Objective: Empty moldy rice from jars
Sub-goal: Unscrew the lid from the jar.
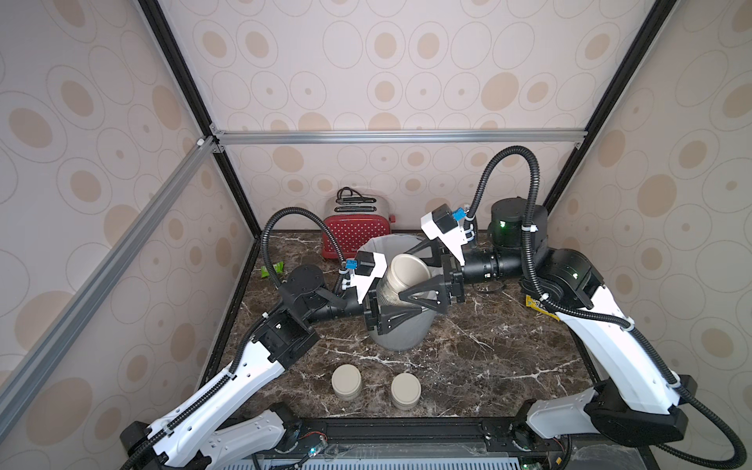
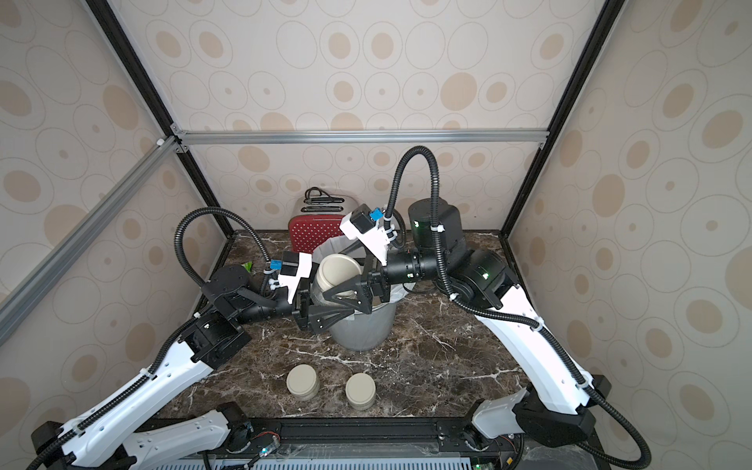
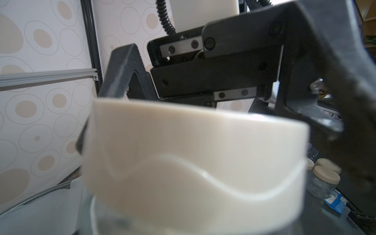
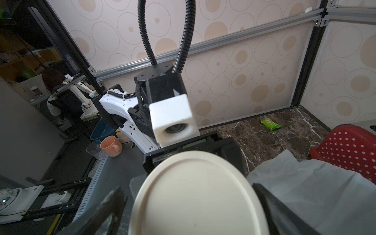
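Left jaws are seen clamped on the glass body of a jar [image 1: 388, 296], which is held tilted at mid-frame over the bin [image 1: 401, 339] by the left gripper [image 1: 396, 303] in both top views. The right gripper [image 1: 407, 272] is set around the jar's lid [image 1: 409, 266] with its jaws spread wide. A sliver of gap beside one finger [image 4: 105, 205] is shown only in the right wrist view, where the lid is met face-on. The same view alone brings out the bin's white liner [image 4: 325, 193] and an orange mug [image 4: 110, 146] beyond the counter. In the left wrist view the frame is filled by the lid's blurred side, and a blue wrapper [image 3: 335, 201] is caught that no other view shows. The jar's contents cannot be made out. A second jar [image 1: 347, 381] and a third jar [image 1: 405, 390], both capped, are pictured at lower centre, well apart from the bin. A red toaster [image 1: 358, 238] is seen behind the bin, and a green packet [image 1: 273, 270] lies left of it.
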`<state>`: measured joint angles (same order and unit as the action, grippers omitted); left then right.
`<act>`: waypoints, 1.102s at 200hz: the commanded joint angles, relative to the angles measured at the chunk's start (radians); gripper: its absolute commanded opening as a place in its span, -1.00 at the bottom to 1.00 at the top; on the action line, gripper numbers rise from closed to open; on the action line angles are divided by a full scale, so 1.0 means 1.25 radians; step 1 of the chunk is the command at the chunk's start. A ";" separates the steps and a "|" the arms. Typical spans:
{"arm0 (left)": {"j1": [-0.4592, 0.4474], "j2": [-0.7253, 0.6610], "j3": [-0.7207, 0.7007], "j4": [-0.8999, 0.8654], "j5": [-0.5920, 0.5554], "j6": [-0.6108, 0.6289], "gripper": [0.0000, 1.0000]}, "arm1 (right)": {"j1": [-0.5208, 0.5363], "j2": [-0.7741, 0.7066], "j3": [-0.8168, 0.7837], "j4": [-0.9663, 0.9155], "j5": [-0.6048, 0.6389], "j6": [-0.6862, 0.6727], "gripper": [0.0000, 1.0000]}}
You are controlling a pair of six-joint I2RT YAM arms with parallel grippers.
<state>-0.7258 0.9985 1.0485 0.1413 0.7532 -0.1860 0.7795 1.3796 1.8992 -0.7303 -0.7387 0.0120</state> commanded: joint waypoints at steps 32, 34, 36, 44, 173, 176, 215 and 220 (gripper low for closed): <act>-0.003 -0.005 0.016 0.050 -0.003 0.019 -0.24 | 0.007 0.015 0.004 -0.006 0.021 0.004 0.92; -0.003 -0.005 0.016 0.050 -0.004 0.019 -0.24 | 0.007 0.014 0.004 -0.006 0.022 0.004 0.92; -0.003 -0.005 0.016 0.050 -0.004 0.018 -0.24 | 0.007 0.015 0.004 -0.006 0.023 0.004 0.93; -0.002 -0.005 0.017 0.050 -0.004 0.018 -0.24 | 0.006 0.016 0.005 -0.006 0.025 0.005 0.92; -0.003 -0.005 0.016 0.055 0.002 0.007 -0.24 | -0.044 0.026 0.073 -0.006 -0.186 -0.087 0.09; -0.003 -0.005 0.016 0.055 0.003 0.007 -0.24 | -0.050 0.028 0.076 -0.005 -0.195 -0.086 0.08; -0.003 -0.006 0.017 0.053 0.001 0.007 -0.24 | -0.095 0.041 0.086 0.052 -0.303 -0.044 0.05; -0.003 -0.006 0.017 0.052 0.001 0.006 -0.24 | -0.096 0.043 0.090 0.053 -0.309 -0.043 0.05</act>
<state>-0.7269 1.0031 1.0473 0.1699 0.7353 -0.1772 0.6819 1.4425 1.9522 -0.7517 -0.9649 -0.0406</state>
